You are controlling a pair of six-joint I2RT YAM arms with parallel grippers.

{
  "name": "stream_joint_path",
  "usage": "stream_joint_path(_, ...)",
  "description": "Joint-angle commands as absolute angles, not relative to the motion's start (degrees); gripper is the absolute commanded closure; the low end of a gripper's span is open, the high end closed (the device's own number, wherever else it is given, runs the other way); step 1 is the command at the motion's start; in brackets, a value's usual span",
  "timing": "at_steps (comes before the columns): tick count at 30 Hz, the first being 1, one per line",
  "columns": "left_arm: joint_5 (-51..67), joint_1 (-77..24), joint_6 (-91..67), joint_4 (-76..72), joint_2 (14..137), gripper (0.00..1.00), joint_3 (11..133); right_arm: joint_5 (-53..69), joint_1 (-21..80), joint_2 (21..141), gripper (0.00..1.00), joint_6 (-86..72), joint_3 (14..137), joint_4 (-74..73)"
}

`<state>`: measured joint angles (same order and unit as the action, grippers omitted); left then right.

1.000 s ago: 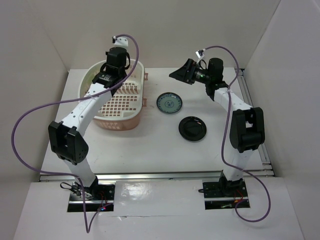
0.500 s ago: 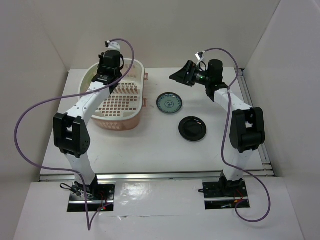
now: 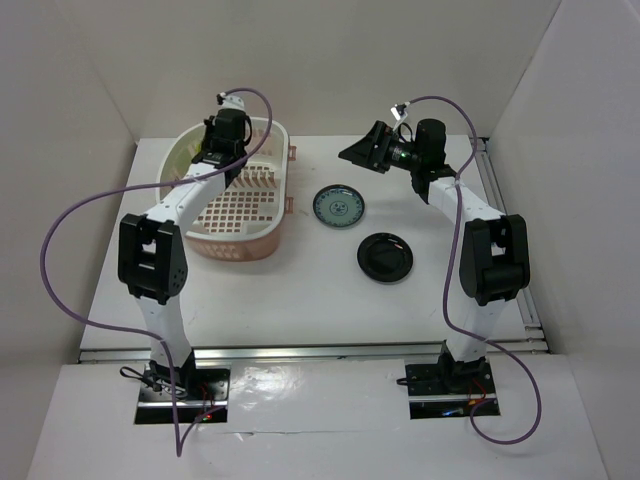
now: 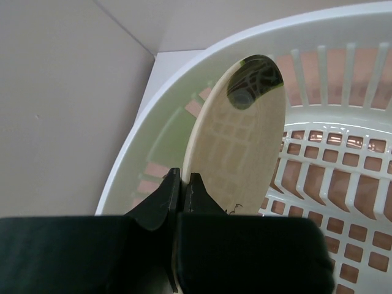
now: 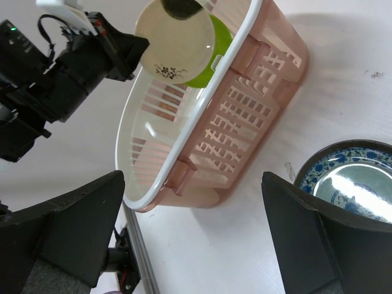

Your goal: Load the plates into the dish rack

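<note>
Your left claw (image 4: 184, 180) is pinching the cream plate (image 4: 239, 153) by its rim. It holds the plate on edge inside the rack (image 3: 240, 247), at the far left end. A green plate (image 5: 219, 46) stands just behind it in the rack. Your right claw (image 5: 191, 202) is spread wide and hangs above the bench (image 3: 300, 290), right of the rack. The blue plate (image 3: 338, 206) and black plate (image 3: 385, 256) lie flat on the bench, near each other and apart from the rack.
</note>
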<state>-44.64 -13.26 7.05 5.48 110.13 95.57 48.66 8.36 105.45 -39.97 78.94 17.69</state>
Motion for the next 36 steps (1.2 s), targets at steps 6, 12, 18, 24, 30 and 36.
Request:
stream_joint_path(6, -45.78, -12.92, 7.38, -0.26, 112.85, 1.00, 96.33, 49.83, 8.00, 103.62, 0.00, -40.08, 78.66, 20.21)
stream_joint_path(12, -46.32, -12.92, 7.91, -1.57, 113.47, 1.00, 95.10, 50.36, 8.00, 104.15, 0.00, -40.61, 79.27, 20.74)
stream_joint_path(18, -48.17, -12.31, 7.30, -1.76, 114.61, 1.00, 95.10, 50.36, 8.00, 104.67, 0.00, -41.13, 79.28, 20.74)
stream_joint_path(24, -46.24, -11.78, 6.59, -0.62, 114.61, 1.00, 95.10, 50.89, 8.00, 104.68, 0.00, -41.66, 79.80, 21.27)
stream_joint_path(30, -44.30, -11.78, 5.46, 0.44, 115.14, 1.00, 95.10, 50.89, 8.00, 104.68, 0.00, -41.66, 79.80, 21.27)
stream_joint_path(36, -42.46, -11.78, 3.87, 2.46, 115.66, 1.00, 95.62, 50.89, 8.00, 104.68, 0.00, -41.66, 79.19, 21.27)
